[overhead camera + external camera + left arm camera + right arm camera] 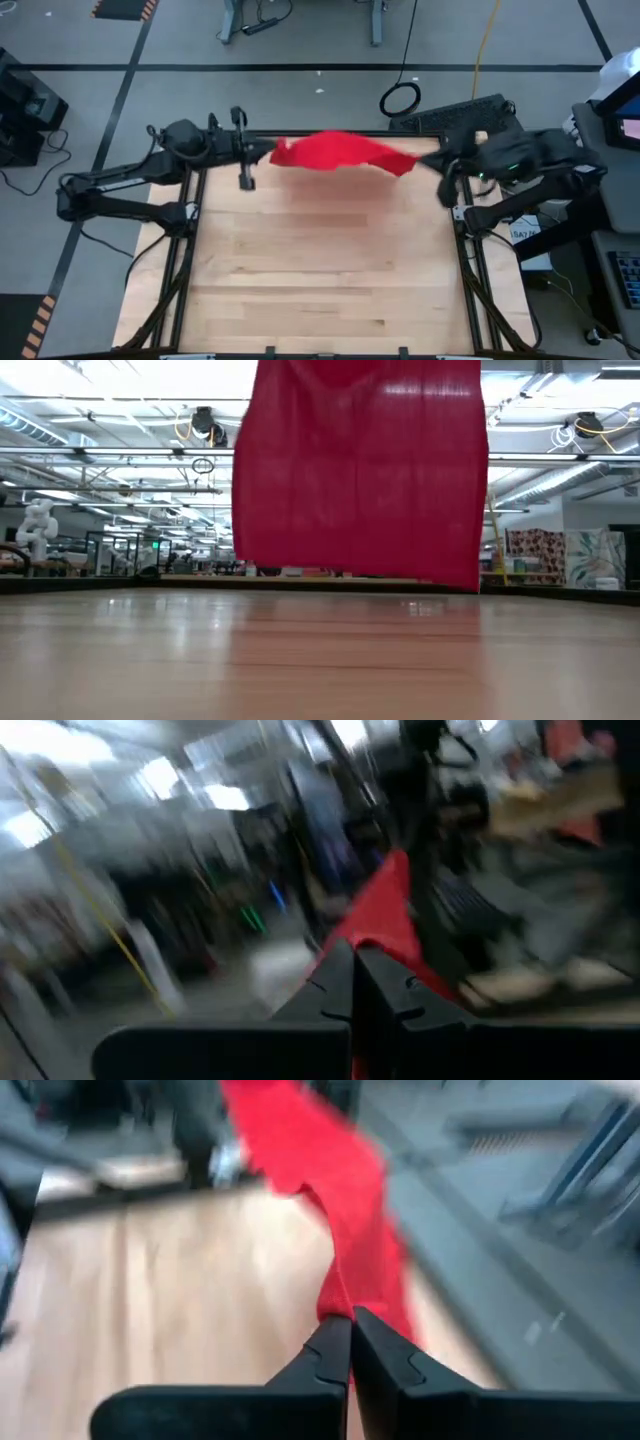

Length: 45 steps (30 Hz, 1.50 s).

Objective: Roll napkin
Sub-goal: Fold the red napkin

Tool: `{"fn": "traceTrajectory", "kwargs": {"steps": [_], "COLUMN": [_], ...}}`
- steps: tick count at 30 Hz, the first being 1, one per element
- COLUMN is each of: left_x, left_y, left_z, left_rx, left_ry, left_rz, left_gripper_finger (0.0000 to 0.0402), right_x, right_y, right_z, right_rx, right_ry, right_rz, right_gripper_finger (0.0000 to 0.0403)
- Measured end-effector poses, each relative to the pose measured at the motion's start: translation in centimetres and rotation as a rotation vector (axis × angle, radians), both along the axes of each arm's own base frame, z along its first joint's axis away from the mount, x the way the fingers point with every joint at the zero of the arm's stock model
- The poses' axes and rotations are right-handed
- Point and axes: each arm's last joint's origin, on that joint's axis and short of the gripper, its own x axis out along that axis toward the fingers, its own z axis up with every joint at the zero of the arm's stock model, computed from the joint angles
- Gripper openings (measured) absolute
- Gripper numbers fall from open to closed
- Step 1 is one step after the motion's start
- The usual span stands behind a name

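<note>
The red napkin [340, 152] is held up over the table's far part, stretched between my two grippers. My left gripper [272, 152] is shut on its left end and my right gripper [420, 160] is shut on its right end. In the low view the napkin [360, 470] hangs as a flat red sheet with its lower edge [350, 572] just above the wooden table [320, 660]; both grippers are out of that picture. My left gripper pinches the napkin's left end [370, 935] between its two fingers, coming roughly level from the table's left side. The cloth is lifted clear and runs away from the fingertips toward the other arm. My right gripper pinches the napkin's right end [345, 1295] between its two fingers, slanting down from the table's right side. The cloth is bunched narrow at the fingertips, widens farther off, and is clear of the table.
The bare wooden table [320, 270] lies below and nearer, framed by black rails. A dark box-like case and a cable loop [400, 98] lie on the floor beyond the far edge. Equipment stands to the right [610, 120].
</note>
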Motion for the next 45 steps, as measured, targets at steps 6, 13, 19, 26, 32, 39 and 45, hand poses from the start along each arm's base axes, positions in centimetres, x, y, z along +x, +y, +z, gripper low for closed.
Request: {"fn": "traceTrajectory", "kwargs": {"steps": [6, 13, 19, 26, 32, 39, 45], "left_x": [-1.1, -0.3, 0.4, 0.7, 0.4, 0.2, -0.1], "left_y": [-2.6, -6.6, -10.3, -14.2, -17.2, -19.5, -22.2], "left_z": [-3.3, -8.4, -12.7, -17.0, -19.4, -21.6, -21.5], "left_rx": [-0.252, -0.398, -0.521, -0.602, -0.591, -0.669, -0.808], "left_ry": [0.362, 0.619, 0.777, 0.982, 1.088, 1.137, 1.079], "left_rz": [-0.119, -0.265, -0.313, -0.276, -0.261, -0.145, -0.216], "left_gripper_finger": [0.0002, 0.0002, 0.0002, 0.0002, 0.0002, 0.0002, 0.0002], "right_x": [2.9, 4.5, 3.9, 2.5, 2.9, 3.8, 3.6], "right_y": [2.8, 7.0, 9.9, 12.2, 13.8, 14.2, 16.0], "right_z": [-7.0, -16.7, -22.7, -26.5, -27.0, -28.2, -28.4], "right_rx": [0.207, 0.395, 0.531, 0.512, 0.511, 0.525, 0.564], "right_ry": [0.238, 0.463, 0.615, 0.735, 0.667, 0.714, 0.734], "right_rz": [0.074, 0.109, 0.130, 0.112, 0.174, 0.196, 0.368], "right_gripper_finger": [0.0000, 0.0000, 0.0000, 0.0000, 0.0000, 0.0000, 0.0000]}}
